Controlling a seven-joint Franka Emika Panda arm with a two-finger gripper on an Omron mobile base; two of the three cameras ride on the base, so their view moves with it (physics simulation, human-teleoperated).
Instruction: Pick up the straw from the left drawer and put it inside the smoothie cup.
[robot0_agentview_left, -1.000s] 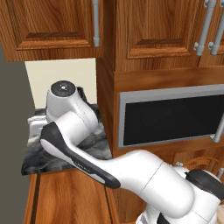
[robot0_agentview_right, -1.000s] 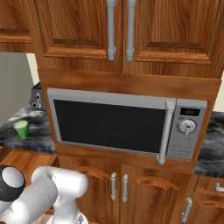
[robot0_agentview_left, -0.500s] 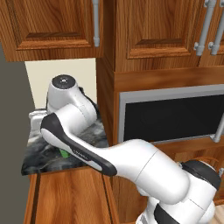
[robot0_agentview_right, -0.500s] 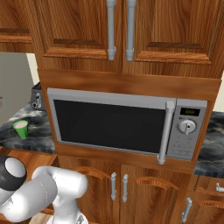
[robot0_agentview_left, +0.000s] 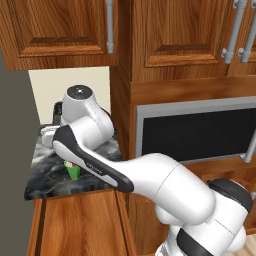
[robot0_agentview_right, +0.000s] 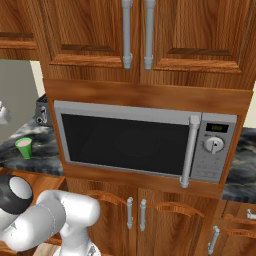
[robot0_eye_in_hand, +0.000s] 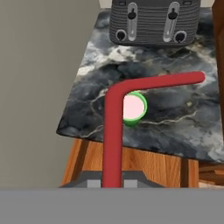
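Note:
In the hand view my gripper (robot0_eye_in_hand: 112, 183) is shut on the dark-red straw (robot0_eye_in_hand: 112, 131). The straw rises from the fingers, bends and runs off to the right above the counter. Its bend overlaps the left rim of the smoothie cup (robot0_eye_in_hand: 132, 109), a small green cup with pink contents standing on the marble counter (robot0_eye_in_hand: 175, 113). The cup (robot0_agentview_left: 74, 172) peeks out under my arm in the left base view and stands free (robot0_agentview_right: 24, 148) in the right base view. Wood of the left drawer (robot0_eye_in_hand: 144, 168) shows just below the counter edge.
A dark toaster (robot0_eye_in_hand: 154, 21) stands at the back of the counter, behind the cup. A grey wall (robot0_eye_in_hand: 39, 87) borders the counter on the left. The microwave (robot0_agentview_right: 135, 142) sits in the cabinetry to the right, with wooden cabinet doors above and below.
The arm has swung a little further up and over the counter, and the green cup has come into sight beneath it. The gripper has stayed shut on the straw.

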